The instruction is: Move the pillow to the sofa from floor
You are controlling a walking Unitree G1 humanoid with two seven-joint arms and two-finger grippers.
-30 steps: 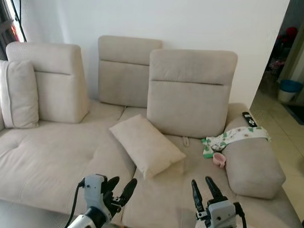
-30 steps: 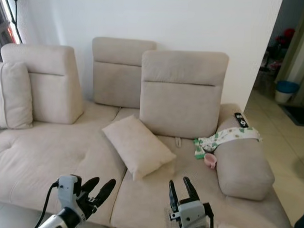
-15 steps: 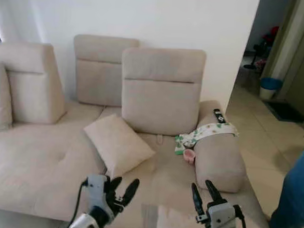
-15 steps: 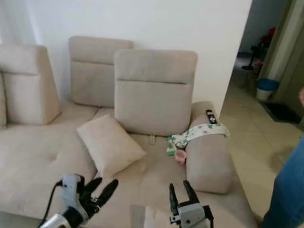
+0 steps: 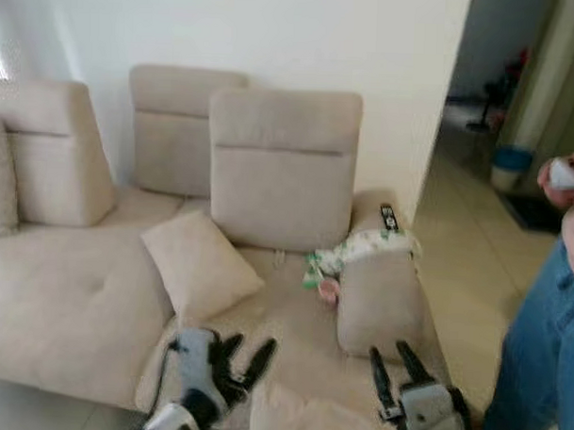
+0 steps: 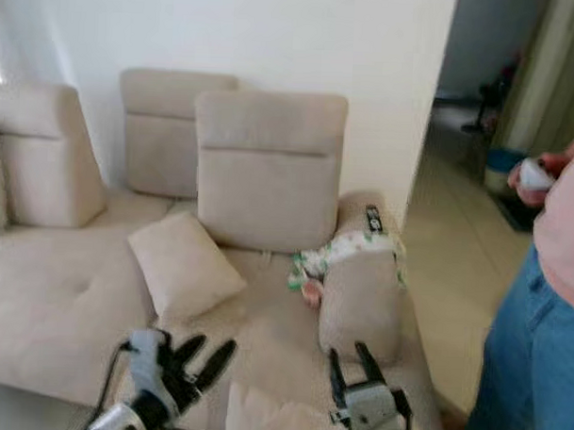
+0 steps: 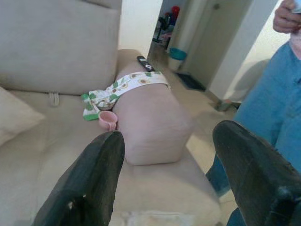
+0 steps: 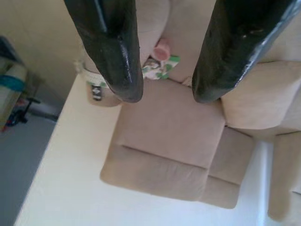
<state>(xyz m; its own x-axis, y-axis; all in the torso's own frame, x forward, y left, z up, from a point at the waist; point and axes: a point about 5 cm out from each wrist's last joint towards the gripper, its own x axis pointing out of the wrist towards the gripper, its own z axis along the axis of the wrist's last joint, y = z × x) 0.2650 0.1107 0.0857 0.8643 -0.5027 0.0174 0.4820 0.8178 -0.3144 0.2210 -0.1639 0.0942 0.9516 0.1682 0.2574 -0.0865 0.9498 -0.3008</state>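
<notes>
Pillow: a square beige one lying on the sofa seat, tilted, its upper corner just before the middle backrest.
Way from the tools: ahead of both and off to the left, so the left arm is the nearer one; it looks about square, one diagonal running from front-right to back-left.
Left tool: low before the seat's front edge, its two black fingers spread wide, nothing between them.
Pale shape: a beige, cushion-like lump low between the two tools, by the sofa's front edge; too blurred to tell whether it is a second pillow or whether it lies on the floor.
Right tool: beside the seat's right front corner, fingers parted and empty.
Armrest: a rounded bolster to the right of the pillow, with a green-patterned cloth draped over it, a pink cup at its foot and a remote at its far end.
Person: in blue jeans at the far right, a hand holding something pale.
Judgement: the sofa pillow seems already placed; any coming grasp would turn on the pale lump.
</notes>
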